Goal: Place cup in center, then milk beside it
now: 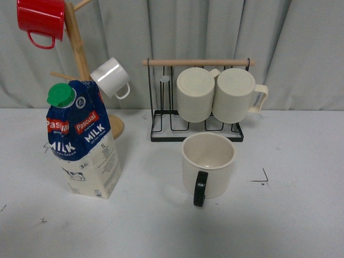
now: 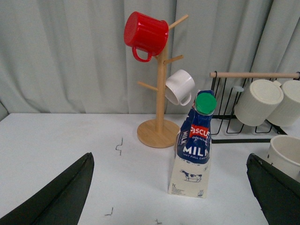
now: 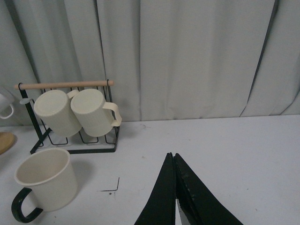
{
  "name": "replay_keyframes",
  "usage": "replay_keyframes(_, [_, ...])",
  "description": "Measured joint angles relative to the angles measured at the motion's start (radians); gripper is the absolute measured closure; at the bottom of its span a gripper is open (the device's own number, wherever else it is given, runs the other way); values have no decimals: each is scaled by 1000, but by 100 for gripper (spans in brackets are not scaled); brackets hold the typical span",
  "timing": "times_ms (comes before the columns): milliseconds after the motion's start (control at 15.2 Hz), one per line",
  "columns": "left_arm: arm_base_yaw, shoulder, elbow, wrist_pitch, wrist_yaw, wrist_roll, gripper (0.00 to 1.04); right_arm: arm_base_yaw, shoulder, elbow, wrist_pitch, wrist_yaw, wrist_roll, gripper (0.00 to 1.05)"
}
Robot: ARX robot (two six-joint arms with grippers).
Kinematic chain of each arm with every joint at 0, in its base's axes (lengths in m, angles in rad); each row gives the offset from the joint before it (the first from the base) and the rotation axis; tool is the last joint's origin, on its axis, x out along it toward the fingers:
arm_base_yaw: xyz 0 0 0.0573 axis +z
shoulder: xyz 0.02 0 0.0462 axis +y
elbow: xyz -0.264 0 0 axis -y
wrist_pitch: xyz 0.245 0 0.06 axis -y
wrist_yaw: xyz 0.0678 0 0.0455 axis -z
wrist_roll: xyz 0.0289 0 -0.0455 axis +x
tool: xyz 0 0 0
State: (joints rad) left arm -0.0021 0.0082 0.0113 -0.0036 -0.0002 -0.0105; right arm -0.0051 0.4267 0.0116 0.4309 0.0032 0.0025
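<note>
The cup [image 1: 208, 163], a smooth cream mug with a black handle, stands upright near the table's middle, its handle toward me. It also shows in the right wrist view [image 3: 47, 183] and, cut off by the frame edge, in the left wrist view [image 2: 287, 154]. The milk [image 1: 86, 141], a blue and cream carton with a green cap, stands upright at the left, apart from the cup; it also shows in the left wrist view [image 2: 193, 147]. My left gripper [image 2: 171, 176] is open and empty, the carton beyond it. My right gripper [image 3: 173, 157] is shut and empty, off to one side of the cup. Neither arm shows in the front view.
A wooden mug tree [image 1: 78, 48] with a red mug [image 1: 42, 20] and a small white mug [image 1: 111, 77] stands behind the milk. A black wire rack [image 1: 196, 131] with two ribbed cream mugs [image 1: 215, 94] stands behind the cup. A grey curtain closes the back.
</note>
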Motion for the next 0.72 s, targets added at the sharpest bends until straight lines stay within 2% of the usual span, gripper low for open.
replay_keyframes(328, [0, 0, 0, 0, 0, 0, 7, 0, -143, 0, -147, 0, 0, 103])
replay_keyframes(722, [0, 0, 0, 0, 0, 0, 7, 0, -254, 0, -254, 0, 0, 103])
